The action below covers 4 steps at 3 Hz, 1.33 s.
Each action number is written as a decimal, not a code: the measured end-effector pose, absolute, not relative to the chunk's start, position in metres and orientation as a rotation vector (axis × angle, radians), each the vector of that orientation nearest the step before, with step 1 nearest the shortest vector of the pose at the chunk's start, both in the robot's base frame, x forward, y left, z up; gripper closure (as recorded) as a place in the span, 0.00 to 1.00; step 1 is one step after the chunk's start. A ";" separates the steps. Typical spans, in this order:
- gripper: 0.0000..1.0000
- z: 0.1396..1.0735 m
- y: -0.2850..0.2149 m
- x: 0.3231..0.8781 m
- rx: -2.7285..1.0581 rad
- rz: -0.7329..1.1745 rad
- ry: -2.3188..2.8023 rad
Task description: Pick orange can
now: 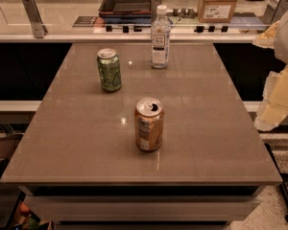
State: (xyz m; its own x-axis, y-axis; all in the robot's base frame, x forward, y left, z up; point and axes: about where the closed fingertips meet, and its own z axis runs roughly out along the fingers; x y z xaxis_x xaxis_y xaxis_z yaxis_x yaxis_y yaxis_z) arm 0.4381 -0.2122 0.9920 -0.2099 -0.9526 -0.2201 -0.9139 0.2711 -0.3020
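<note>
The orange can (149,124) stands upright near the middle of the grey table (86,147), a little toward the front. It has orange-tan sides, a pale label panel and a silver top. My gripper (274,110) is at the end of the pale arm at the right edge of the camera view, beyond the table's right side. It is well apart from the can and holds nothing that I can see.
A green can (109,70) stands at the back left of the table. A clear plastic bottle (160,37) stands at the back centre. Behind the table runs a counter with a dark tray (127,3) and a cardboard box (218,3).
</note>
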 end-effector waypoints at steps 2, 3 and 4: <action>0.00 0.991 -0.210 0.438 -1.676 -0.135 2.179; 0.00 0.980 -0.196 0.442 -1.626 -0.043 2.129; 0.00 0.963 -0.171 0.446 -1.570 0.109 2.027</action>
